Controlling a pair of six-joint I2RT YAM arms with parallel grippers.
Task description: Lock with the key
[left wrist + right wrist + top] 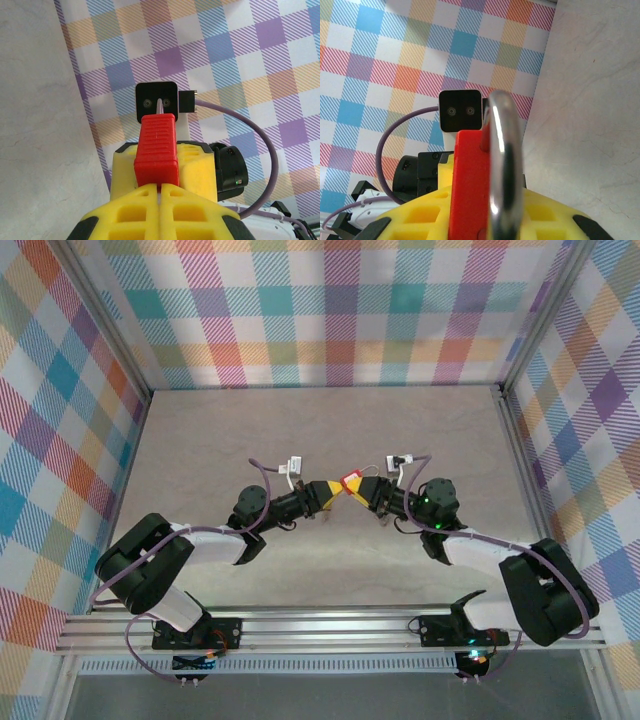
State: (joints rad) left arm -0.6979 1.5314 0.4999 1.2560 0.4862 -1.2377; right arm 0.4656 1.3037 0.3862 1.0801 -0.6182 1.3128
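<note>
Starting at the left of the top view, the left arm (200, 540) curves in over the table (300, 420) and its gripper (330, 490) meets the other one at mid-frame, nose to nose. Its yellow fingers (125, 220) are clenched flat against each other, with only a seam between them in the left wrist view. The red lock (157, 147) stands out directly past their tips. No key can be made out; if one is pinched in that seam it is hidden, so I cannot tell whether it sits in the keyway. Fingers closed that tightly would suit a thin key bow, and lining up end-on with the lock body looks meant to put a blade straight into its base. The lock hangs in the air between the two arms, well clear of the table, with its steel shackle (505, 160) pointing toward the right wrist. To the right of it, the right gripper (364, 490) has its fingers (197, 167) on either side of the red body, grasping it. This looks like a bracing hold, keeping the body steady against a push or a twist from the left. Farther right, the right arm (500, 560) bends back to its base at the lower right.
</note>
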